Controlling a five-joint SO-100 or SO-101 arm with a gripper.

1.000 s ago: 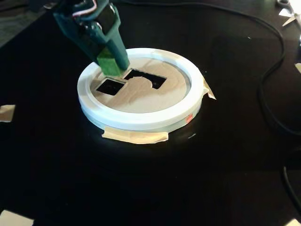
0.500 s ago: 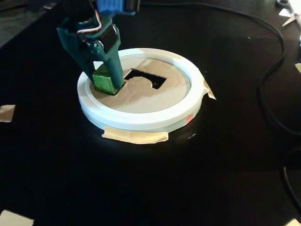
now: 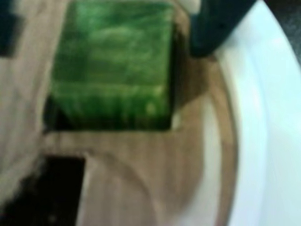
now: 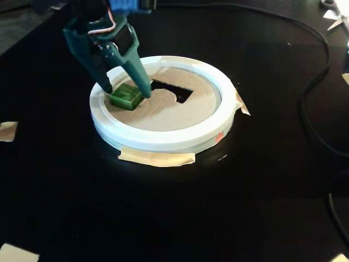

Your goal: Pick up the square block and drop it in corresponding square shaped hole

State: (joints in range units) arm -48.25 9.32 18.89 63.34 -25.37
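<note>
The dark green two-finger gripper [image 4: 130, 93] stands with fingers parted, straddling the small green wooden cube [image 4: 126, 96], which sits sunk into the square cutout [image 3: 110, 123] at 9 o'clock on the tan cardboard disc [image 4: 174, 112]. The cube appears light, rigid and smooth-sided; grip opposite flat faces.

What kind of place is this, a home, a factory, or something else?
Probably a hobby or test bench. A black table carries a homemade shape sorter: a cardboard disc in a white hoop, fixed with masking tape. Loose cables lie around.
</note>
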